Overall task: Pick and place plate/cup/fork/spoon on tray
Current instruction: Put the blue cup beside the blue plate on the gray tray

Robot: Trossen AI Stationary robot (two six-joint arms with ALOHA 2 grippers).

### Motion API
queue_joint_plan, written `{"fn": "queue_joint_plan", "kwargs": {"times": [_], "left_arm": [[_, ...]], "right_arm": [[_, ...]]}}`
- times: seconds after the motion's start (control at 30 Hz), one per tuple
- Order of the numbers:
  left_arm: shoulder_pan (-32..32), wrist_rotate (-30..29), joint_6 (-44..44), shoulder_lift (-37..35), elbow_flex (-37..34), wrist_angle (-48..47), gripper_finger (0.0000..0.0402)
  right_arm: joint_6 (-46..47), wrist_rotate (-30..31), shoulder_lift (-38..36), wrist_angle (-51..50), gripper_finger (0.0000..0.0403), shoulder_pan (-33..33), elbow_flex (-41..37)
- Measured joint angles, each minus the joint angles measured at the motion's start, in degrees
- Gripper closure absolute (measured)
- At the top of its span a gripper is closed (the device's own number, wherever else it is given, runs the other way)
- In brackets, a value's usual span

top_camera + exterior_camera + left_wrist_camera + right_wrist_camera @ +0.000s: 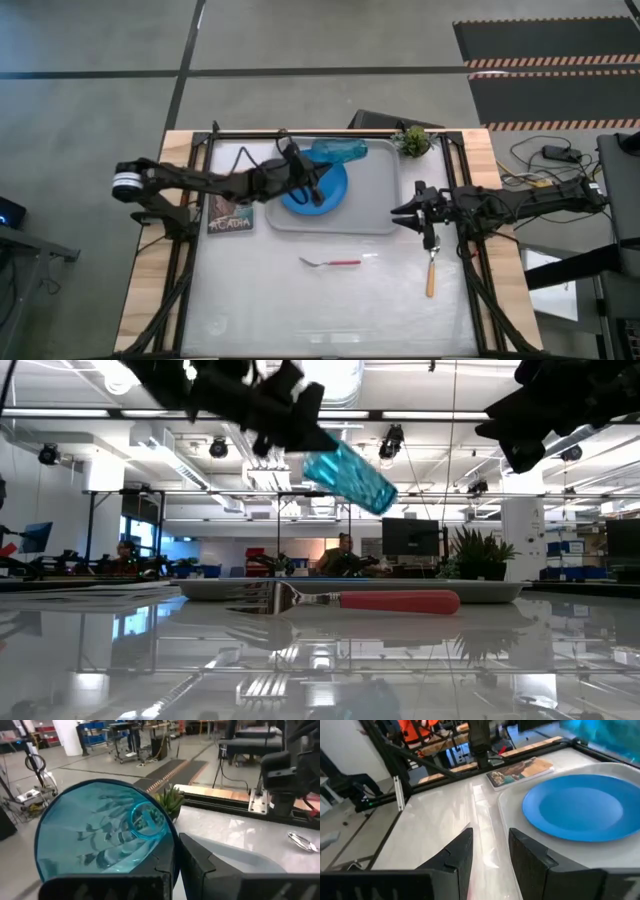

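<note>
My left gripper (pixel 300 170) clamps the translucent teal-blue tumbler (pixel 340 151) by its rim — light, slick plastic, I judge — above the grey tray (pixel 385 195); right gripper (pixel 412 212) open.

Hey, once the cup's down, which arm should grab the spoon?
Right, probably. The spoon lies just below the right gripper, which is open and empty. The left gripper is across the tray, shut on the cup.

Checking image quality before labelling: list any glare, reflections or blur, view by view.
Low view: the glossy table mirrors the fork and ceiling lights; the arms are dark silhouettes. Left wrist view: the cup fills the frame, distorting what lies behind it. Right wrist view: glare streaks the table beside the tray.
</note>
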Motion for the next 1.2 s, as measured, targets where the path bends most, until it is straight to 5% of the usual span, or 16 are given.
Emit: {"fn": "queue_joint_plan", "kwargs": {"times": [0.33,0.9,1.2], "left_arm": [[0.15,3.4,3.13,1.14,16.74,-23.1,0.0401],[2.46,6.23,4.62,14.27,35.84,-41.03,0.0401],[5.92,9.84,4.19,24.07,42.01,-42.24,0.0401]], "right_arm": [[-4.34,-1.52,-5.64,-0.09,0.0289,0.0,0.0],[-6.22,-1.63,-6.94,-1.02,0.0289,0.0,0.0],[-6.32,-1.18,-6.85,-1.27,0.0289,-0.02,0.0]]}}
